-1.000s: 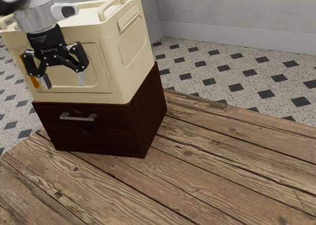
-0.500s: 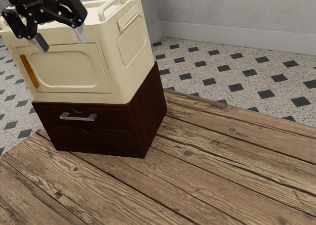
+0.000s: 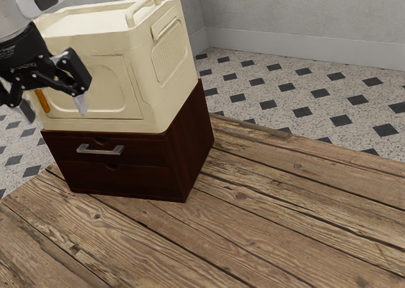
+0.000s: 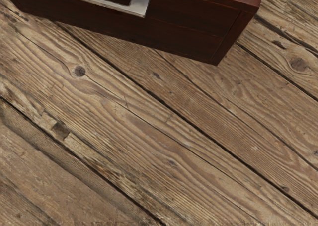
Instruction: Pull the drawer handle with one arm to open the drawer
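My gripper (image 3: 54, 111) hangs open at the exterior view's left, in front of the cream box's door, with nothing between its fingers. Lower and more to the exterior view's right is the silver bar handle (image 3: 100, 150), on the upper drawer (image 3: 140, 150) of a dark red-brown cabinet. That drawer is closed, flush with the cabinet front. The wrist view has the handle (image 4: 102, 1) on the dark drawer front (image 4: 186, 17), apart from the gripper.
A cream box (image 3: 142, 79) with a top rail handle and an orange door grip (image 3: 42, 100) stands on the cabinet. Around the cabinet's base spreads a wooden plank surface (image 3: 253, 218); a tiled floor (image 3: 304, 111) lies beyond.
My gripper rose from in front of the box door, then came down again, ending nearer the exterior view's left edge. Cabinet, drawer and box have stayed put.
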### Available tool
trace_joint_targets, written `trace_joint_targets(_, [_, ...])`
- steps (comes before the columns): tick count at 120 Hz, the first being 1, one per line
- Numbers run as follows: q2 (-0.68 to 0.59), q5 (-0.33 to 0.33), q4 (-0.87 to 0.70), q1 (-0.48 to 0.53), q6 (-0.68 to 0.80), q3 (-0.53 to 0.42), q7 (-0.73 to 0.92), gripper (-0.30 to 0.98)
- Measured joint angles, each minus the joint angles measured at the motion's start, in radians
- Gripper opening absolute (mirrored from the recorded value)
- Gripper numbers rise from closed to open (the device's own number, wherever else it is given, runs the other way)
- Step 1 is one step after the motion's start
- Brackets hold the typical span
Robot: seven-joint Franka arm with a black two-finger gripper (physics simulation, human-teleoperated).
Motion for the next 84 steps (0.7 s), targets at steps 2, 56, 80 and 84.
trace_joint_targets(2, [-0.041,0.001,-0.052,0.002,0.015,-0.002,-0.002,0.69])
trace_joint_targets(56, [-0.61,0.007,-0.798,-0.301,0.26,0.216,0.151,0.68])
trace_joint_targets(80, [-0.675,0.064,-0.908,-0.313,0.36,0.248,0.551,0.68])
trace_joint_targets(84, [-0.682,0.067,-0.923,-0.308,0.379,0.247,0.624,0.68])
